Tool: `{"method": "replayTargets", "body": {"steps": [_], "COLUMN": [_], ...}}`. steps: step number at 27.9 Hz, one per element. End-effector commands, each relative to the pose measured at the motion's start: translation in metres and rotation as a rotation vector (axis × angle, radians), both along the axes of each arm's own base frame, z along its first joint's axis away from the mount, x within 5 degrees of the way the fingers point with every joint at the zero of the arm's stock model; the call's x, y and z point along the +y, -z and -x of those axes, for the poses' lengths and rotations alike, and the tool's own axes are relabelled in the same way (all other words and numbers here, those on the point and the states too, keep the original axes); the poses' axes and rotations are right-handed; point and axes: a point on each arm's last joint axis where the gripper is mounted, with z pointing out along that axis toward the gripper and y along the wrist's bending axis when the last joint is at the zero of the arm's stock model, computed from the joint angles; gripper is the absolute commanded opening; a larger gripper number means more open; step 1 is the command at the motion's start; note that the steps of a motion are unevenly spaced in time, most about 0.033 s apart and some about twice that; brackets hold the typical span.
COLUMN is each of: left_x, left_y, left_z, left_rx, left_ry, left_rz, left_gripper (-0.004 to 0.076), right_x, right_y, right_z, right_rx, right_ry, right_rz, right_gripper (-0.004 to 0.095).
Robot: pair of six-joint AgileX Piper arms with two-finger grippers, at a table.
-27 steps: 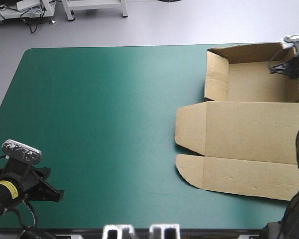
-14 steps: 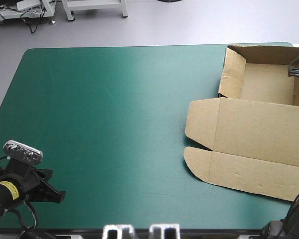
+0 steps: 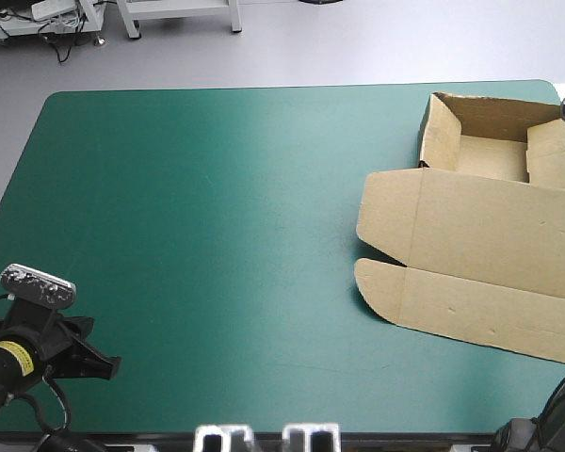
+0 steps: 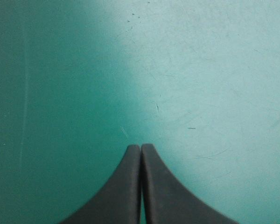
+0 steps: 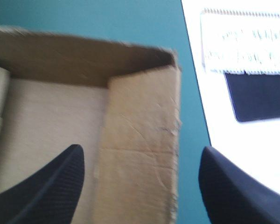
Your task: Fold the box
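Teal-green cover (image 3: pixel 217 235) spreads over the whole table, finely scratched under the left gripper (image 4: pixel 140 147), whose black fingers are pressed together near the near left corner. A yellow label (image 3: pixel 11 356) on that wrist is too small to read. Toward the far right corner sits the brown box (image 3: pixel 480 235), tray walls raised, lid flat toward the near edge. The right gripper (image 5: pixel 141 154) hangs spread over its right wall (image 5: pixel 140 140), which leans inward
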Motion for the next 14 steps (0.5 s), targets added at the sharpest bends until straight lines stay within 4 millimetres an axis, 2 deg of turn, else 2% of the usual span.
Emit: {"method": "replayTargets", "body": {"steps": [1,3,5,9,12,13,14], "left_x": [0.003,0.002,0.001,-0.004,-0.008,-0.01,-0.011], "left_y": [-0.003,-0.003,-0.002,0.002,0.004,0.005,0.005], "left_z": [0.002,-0.001,-0.004,-0.014,-0.021,-0.025,-0.026], "left_rx": [0.017,0.025,0.038,0.078,0.101,0.104,0.097], "left_ry": [-0.034,-0.034,-0.034,-0.033,-0.031,-0.015,-0.004], "left_rz": [-0.017,-0.022,-0.029,-0.053,-0.07,-0.084,-0.088], "left_gripper": [-0.001,-0.001,-0.001,-0.001,-0.001,-0.001,-0.001], "right_x": [0.039,0.063,0.09,0.137,0.169,0.191,0.203], "right_y": [-0.095,-0.118,-0.131,-0.153,-0.156,-0.154,-0.151], "right_z": [0.04,0.057,0.073,0.099,0.115,0.128,0.135], "right_rx": [-0.291,-0.35,-0.353,-0.386,-0.353,-0.325,-0.307], "right_ry": [-0.143,-0.292,-0.457,-0.558,-0.602,-0.656,-0.687], "right_rz": [-0.027,-0.077,-0.079,-0.025,0.009,0.041,0.056], "right_gripper": [0.051,0.0374,0.0236,-0.0015,-0.0024,-0.0024,-0.0024]}}
